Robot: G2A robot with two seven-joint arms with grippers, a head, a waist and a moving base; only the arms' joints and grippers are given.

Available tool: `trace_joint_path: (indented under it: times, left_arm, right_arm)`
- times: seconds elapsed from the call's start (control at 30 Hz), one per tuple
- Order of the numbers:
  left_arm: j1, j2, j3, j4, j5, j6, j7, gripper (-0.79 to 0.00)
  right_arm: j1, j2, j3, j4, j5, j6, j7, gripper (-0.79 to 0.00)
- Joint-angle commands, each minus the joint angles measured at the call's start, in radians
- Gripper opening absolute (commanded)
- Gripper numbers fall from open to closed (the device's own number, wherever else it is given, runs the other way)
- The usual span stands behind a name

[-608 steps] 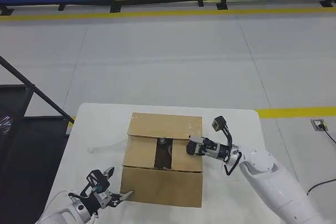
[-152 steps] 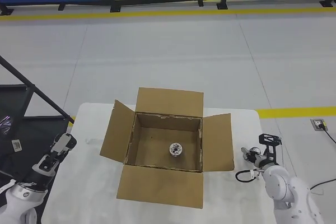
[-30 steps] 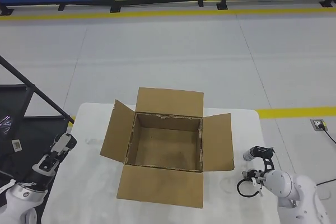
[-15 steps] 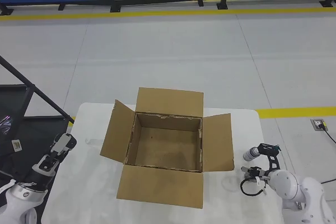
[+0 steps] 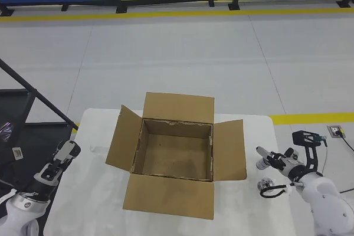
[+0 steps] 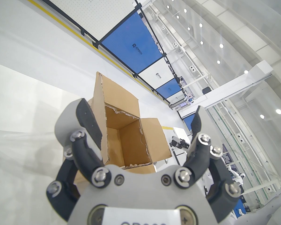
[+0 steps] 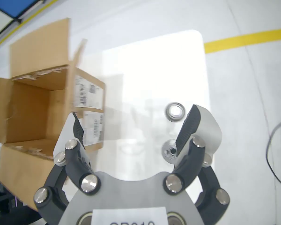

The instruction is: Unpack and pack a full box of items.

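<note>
right wrist view: right gripper (image 7: 134,115) spread wide, holding nothing. metal ring (image 7: 175,112) on table close by one finger, off-centre. box (image 7: 32,108) beyond other finger, looks empty. centre jaws over ring before closing.

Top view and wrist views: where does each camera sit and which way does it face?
Top view: above the arms, looking down at the white table and open cardboard box; left arm and right arm show.
Left wrist view: on the left wrist, facing the box past the open left gripper.
Right wrist view: on the right wrist, facing the box and a round metal part past the open right gripper.
Shared: all three show the box.
</note>
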Motion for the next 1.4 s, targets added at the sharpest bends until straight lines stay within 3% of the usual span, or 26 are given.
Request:
trace_joint_path:
  times: [0.0,0.1,0.27,0.57,1.13,1.23,1.37]
  left_arm:
    - [0.0,0.0,0.0,0.0,0.0,0.0,0.0,0.0]
    - [0.0,0.0,0.0,0.0,0.0,0.0,0.0,0.0]
    - [0.0,0.0,0.0,0.0,0.0,0.0,0.0,0.0]
    - [0.0,0.0,0.0,0.0,0.0,0.0,0.0,0.0]
    - [0.0,0.0,0.0,0.0,0.0,0.0,0.0,0.0]
    - [0.0,0.0,0.0,0.0,0.0,0.0,0.0,0.0]
    - [0.0,0.0,0.0,0.0,0.0,0.0,0.0,0.0]
  right_arm:
    - [0.068,0.002,-0.032,0.057,0.098,-0.084,0.015,0.0]
    - [0.202,0.006,-0.099,0.202,0.161,-0.145,0.083,0.0]
    - [0.391,0.006,-0.217,0.4,0.144,-0.138,0.154,0.0]
    - [0.512,0.005,-0.325,0.519,0.145,-0.135,0.176,0.0]
    - [0.528,0.011,-0.397,0.525,0.147,-0.105,0.111,0.0]
    - [0.464,0.022,-0.349,0.431,0.123,-0.072,0.099,0.0]
    - [0.299,0.044,-0.236,0.22,0.074,-0.029,0.114,0.0]
